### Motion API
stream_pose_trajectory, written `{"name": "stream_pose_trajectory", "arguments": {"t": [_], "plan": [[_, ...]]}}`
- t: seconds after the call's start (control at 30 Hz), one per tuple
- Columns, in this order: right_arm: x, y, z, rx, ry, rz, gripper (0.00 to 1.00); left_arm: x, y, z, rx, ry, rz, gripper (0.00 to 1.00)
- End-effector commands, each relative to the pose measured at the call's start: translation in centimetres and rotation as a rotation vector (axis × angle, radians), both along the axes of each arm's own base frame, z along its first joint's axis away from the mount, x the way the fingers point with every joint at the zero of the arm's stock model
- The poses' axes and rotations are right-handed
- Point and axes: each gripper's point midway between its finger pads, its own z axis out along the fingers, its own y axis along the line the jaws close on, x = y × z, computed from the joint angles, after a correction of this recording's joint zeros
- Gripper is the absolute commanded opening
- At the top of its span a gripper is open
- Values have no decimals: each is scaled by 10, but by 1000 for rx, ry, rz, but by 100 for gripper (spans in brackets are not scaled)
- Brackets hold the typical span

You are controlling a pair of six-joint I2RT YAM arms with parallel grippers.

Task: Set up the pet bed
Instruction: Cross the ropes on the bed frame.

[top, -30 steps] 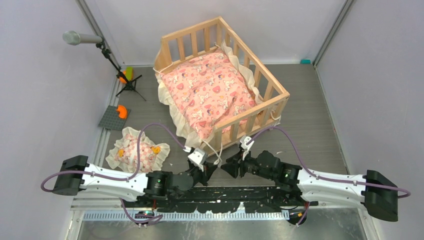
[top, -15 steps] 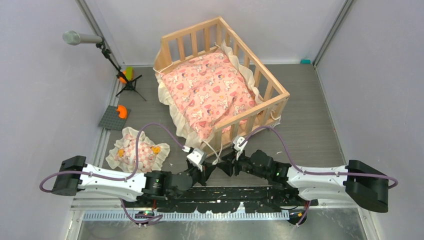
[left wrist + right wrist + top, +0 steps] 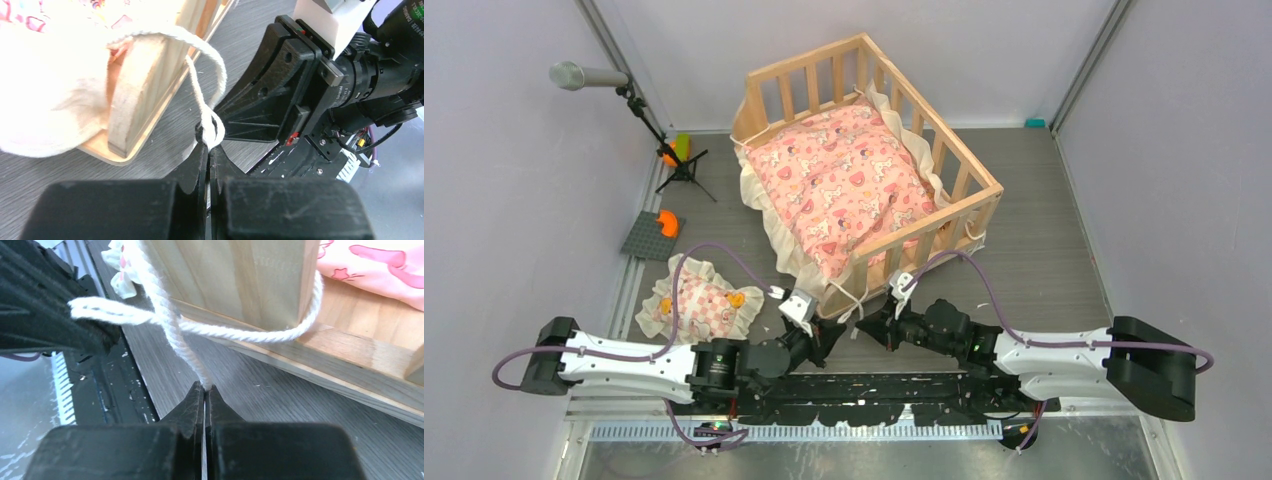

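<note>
Bed [image 3: 924,225] sits mid-tabletop. Left tool [image 3: 207,146] and right tool [image 3: 205,390] each pinch the cord [image 3: 240,333] looped round its near corner post [image 3: 260,275]. I'd pull both ends apart evenly, low, to cinch the tie.

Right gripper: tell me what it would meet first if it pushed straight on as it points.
The right gripper, fingers shut on the white cord, would probably run up that cord into the pet bed corner post it loops around; depth is unclear.

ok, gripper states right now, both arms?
Left gripper: shut on the white cord.
Right gripper: shut on another strand of the white cord.
</note>
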Motion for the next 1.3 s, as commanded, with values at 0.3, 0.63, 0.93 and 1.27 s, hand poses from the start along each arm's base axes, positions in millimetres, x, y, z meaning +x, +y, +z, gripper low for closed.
{"name": "stream_pose_trajectory", "arguments": {"t": [0.3, 0.63, 0.93, 1.27], "plan": [[-47, 36, 53, 141, 7, 291, 0, 8, 22, 7, -7, 16, 75, 0], [-51, 28, 17, 61, 85, 266, 0, 1, 18, 11, 4, 36, 26, 0], [-80, 48, 37, 55, 95, 454, 0, 4, 40, -2, 52, 45, 61, 0], [-98, 72, 18, -72, 155, 570, 0, 3, 55, -39, 78, 103, 88, 0]]}}
